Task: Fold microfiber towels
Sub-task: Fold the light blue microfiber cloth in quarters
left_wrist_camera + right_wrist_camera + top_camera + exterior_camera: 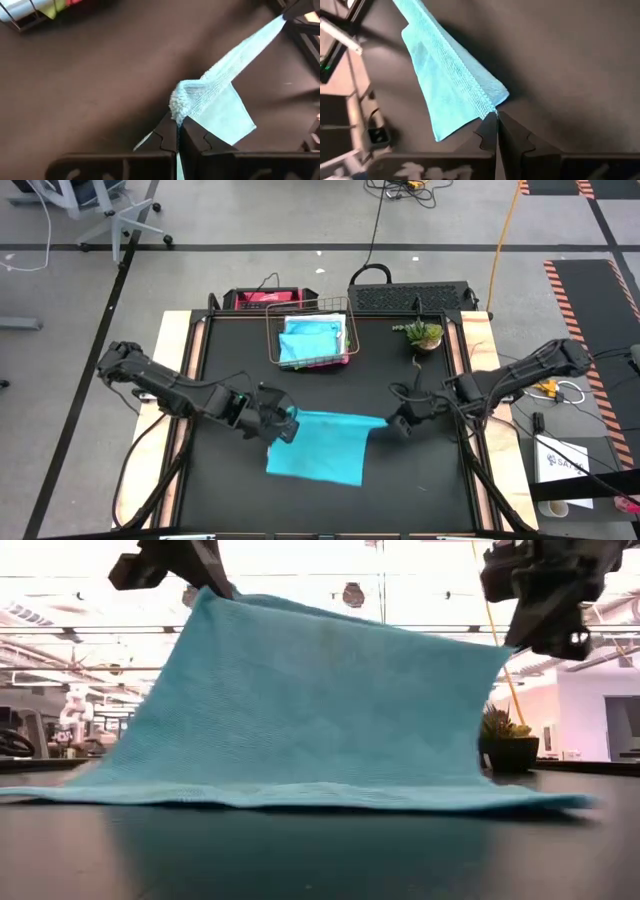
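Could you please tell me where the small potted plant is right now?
In the high view, the potted plant stands at the table's far right, just right of the wire basket.

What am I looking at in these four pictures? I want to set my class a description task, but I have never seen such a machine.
It is a robot with two dark arms at a black table. One picture looks down from above, one looks level across the table, and two come from cameras on the arms' wrists. The left gripper and the right gripper are each shut on a corner of a turquoise towel, lifting one edge while the opposite edge lies on the table. At the back stand a wire basket holding more towels and a small potted plant.
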{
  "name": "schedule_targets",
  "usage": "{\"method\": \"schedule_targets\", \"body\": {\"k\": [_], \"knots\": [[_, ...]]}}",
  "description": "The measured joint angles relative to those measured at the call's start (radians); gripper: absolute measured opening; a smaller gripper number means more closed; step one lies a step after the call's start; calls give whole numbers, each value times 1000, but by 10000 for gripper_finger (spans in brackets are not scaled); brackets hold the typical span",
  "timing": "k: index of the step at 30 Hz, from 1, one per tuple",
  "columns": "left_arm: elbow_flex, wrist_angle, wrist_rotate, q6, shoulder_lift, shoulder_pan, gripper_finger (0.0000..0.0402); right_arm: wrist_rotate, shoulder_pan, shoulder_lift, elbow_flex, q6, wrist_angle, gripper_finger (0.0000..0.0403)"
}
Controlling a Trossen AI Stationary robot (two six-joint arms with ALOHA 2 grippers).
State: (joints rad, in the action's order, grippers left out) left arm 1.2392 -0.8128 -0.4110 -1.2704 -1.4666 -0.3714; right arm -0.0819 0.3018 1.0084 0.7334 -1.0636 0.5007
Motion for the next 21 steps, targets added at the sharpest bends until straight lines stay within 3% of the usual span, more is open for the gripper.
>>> {"method": "schedule_targets", "body": {"k": [10, 17, 21], "knots": [[-16, -20, -2, 83, 0, 52, 3, 2, -113, 0, 0, 89, -2, 0], [-155, 10, -26, 112, 0, 57, 3, -4, -111, 1, 0, 91, -31, 0], [-236, 83, -90, 164, 0, 58, 3, -52, -111, 30, -9, 146, -46, 0]]}}
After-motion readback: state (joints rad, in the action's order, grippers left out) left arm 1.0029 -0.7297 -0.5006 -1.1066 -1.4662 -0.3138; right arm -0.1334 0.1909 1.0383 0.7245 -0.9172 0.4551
